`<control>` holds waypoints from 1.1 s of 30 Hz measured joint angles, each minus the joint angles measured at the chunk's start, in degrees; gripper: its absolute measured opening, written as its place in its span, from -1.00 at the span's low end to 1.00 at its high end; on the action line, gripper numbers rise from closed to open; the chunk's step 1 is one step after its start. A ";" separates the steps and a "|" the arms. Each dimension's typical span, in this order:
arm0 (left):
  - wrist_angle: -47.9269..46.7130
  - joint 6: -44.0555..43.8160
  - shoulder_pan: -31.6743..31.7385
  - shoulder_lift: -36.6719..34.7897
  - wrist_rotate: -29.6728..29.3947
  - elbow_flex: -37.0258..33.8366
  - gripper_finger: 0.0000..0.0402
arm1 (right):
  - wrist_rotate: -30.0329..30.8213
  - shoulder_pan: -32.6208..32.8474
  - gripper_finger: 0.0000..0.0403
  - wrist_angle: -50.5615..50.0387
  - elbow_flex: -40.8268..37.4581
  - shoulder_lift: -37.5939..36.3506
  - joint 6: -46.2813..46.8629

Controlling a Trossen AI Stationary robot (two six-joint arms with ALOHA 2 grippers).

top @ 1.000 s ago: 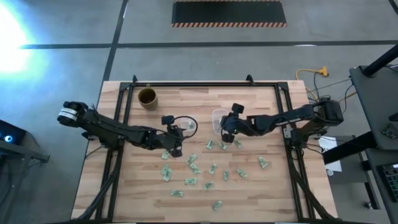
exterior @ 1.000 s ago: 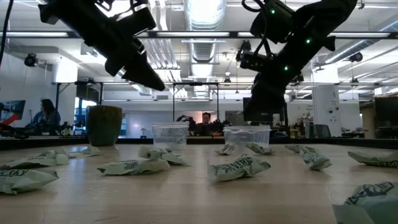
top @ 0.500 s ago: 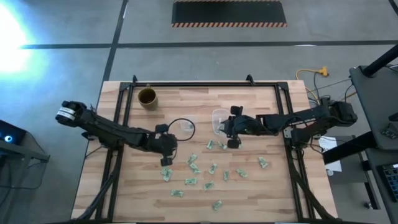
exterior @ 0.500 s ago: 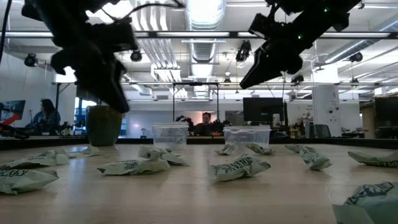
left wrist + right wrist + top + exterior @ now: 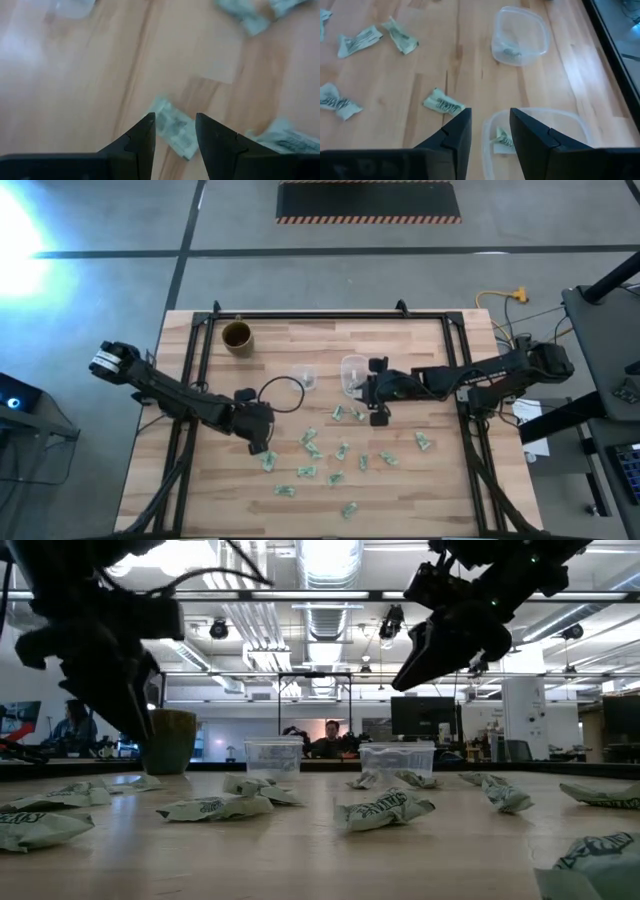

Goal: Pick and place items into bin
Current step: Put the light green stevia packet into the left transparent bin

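Observation:
Several small green-and-white wrappers (image 5: 340,450) lie scattered on the wooden table. My left gripper (image 5: 260,438) hovers low over the wrappers nearest the left side, open; in the left wrist view its fingers (image 5: 174,120) frame one wrapper (image 5: 172,131) lying on the wood. My right gripper (image 5: 373,397) hangs open beside the larger clear tub (image 5: 352,372); in the right wrist view it (image 5: 487,116) looks down on this tub (image 5: 560,122), which holds one wrapper (image 5: 503,140). The smaller tub (image 5: 520,35) beyond holds another piece (image 5: 512,51).
A brown round cup (image 5: 237,336) stands near the table's far left corner. A black cable loop (image 5: 280,392) lies by the smaller tub (image 5: 305,378). Black frame rails (image 5: 200,360) run along the table's sides. In the low view, people sit in the room beyond the table (image 5: 330,740).
My left gripper has swung away from the smaller tub toward the table's near left and come down over a wrapper. My right gripper has risen from over the larger tub and tipped to a slant, shifting slightly toward the near edge.

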 joint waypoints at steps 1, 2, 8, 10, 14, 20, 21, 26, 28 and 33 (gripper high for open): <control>-0.11 -1.60 0.00 0.00 -0.47 -0.86 -0.39 | 0.01 0.23 -0.38 0.07 -0.20 0.00 0.00; 0.01 -3.06 0.00 0.00 -0.69 -1.72 -0.39 | 0.03 0.60 -0.38 0.05 -0.44 -0.02 0.00; 5.11 -8.13 0.04 -1.43 -1.12 -5.85 -0.39 | -0.03 3.06 -0.41 0.12 -1.67 -0.02 -0.82; 7.04 -8.22 0.04 -2.35 -1.13 -6.81 -0.39 | 0.00 3.88 -0.42 0.15 -1.72 -0.04 -1.72; 11.60 -8.23 0.09 -4.20 -1.25 -8.99 -0.39 | -0.73 6.02 -0.44 0.30 -1.72 -0.66 -4.13; 16.18 -9.48 0.09 -4.46 -1.21 -12.35 -0.39 | -4.67 10.10 -0.45 0.05 -1.73 -3.76 -6.86; 17.12 -9.50 0.09 -4.39 -1.23 -12.91 -0.39 | -4.66 10.64 -0.45 0.10 -1.73 -4.34 -6.91; 18.56 -9.66 0.09 -3.18 -1.24 -13.88 -0.39 | -4.48 12.49 -0.48 0.06 -1.81 -7.69 -6.93; 18.66 -9.66 0.09 -2.27 -1.26 -13.88 -0.39 | -4.47 12.89 -0.50 0.06 -2.01 -8.75 -6.71; 20.28 -9.66 0.09 -0.25 -1.27 -13.91 -0.39 | -4.45 13.25 -0.53 -0.03 -2.51 -10.16 -6.23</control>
